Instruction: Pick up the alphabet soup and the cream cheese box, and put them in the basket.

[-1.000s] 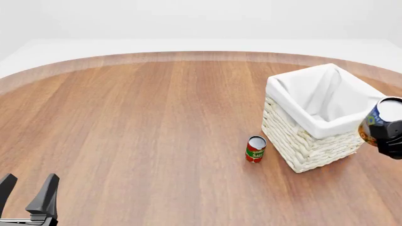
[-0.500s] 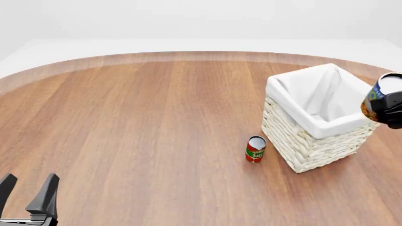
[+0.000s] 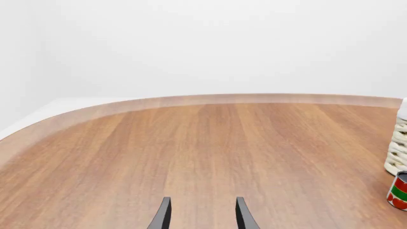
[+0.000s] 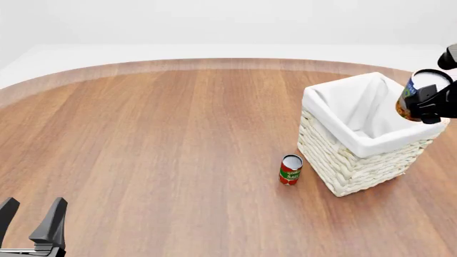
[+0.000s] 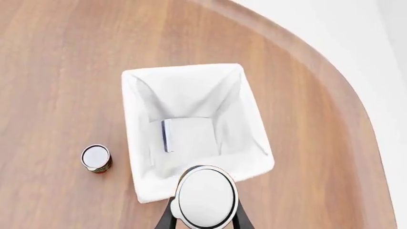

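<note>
The right gripper (image 4: 428, 101) has the alphabet soup (image 4: 418, 95) clamped between its fingers, up in the air over the basket (image 4: 335, 155), right at the near-right rim. That's the worry: in the right wrist view the can's pale lid (image 5: 207, 197) sits over the folded liner edge rather than the open middle. Let go here and I'd judge it could clip the rim, tip, and drop outside onto the desk (image 4: 157, 139), or nudge the basket itself. It wants to be further in over the opening first.

Inside the basket, a flat pale box with a dark blue edge lies on the liner floor; that reads as the cream cheese box (image 5: 186, 135), already in. Nothing else shows in there.

The red-and-green can (image 4: 290, 169) stands just beside the basket's near-left wall. The left gripper (image 4: 32, 222) idles low, fingers spread, holding nothing.
</note>
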Controlling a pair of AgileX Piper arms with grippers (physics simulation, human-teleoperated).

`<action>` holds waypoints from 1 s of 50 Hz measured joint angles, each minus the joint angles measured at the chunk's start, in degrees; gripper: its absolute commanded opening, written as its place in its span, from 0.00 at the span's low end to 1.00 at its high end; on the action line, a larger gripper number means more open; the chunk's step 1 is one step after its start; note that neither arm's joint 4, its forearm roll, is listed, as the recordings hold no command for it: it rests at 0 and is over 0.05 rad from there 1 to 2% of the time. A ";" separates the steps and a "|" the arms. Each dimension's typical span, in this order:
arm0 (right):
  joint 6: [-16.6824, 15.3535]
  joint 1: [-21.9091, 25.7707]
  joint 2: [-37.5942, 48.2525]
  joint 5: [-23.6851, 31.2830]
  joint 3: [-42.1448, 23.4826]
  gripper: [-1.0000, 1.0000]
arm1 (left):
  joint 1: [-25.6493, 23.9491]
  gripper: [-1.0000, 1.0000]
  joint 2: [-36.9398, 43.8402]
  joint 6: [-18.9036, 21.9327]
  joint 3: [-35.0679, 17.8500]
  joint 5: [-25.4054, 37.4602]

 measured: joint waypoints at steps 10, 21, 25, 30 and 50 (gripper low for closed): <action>0.35 0.90 3.73 -1.85 -0.70 0.00 | 0.00 1.00 0.00 0.00 0.00 0.00; 0.67 1.61 7.76 -4.03 -1.37 0.00 | 0.00 1.00 0.00 0.00 0.00 0.00; 0.72 1.74 9.14 -4.87 -1.48 0.00 | 0.00 1.00 0.00 0.00 0.00 0.00; 0.70 1.76 10.97 -5.93 -1.48 0.00 | 0.00 1.00 0.00 0.00 0.00 0.00; 0.25 1.66 17.32 -8.36 -2.60 0.00 | 0.00 1.00 0.00 0.00 0.00 0.00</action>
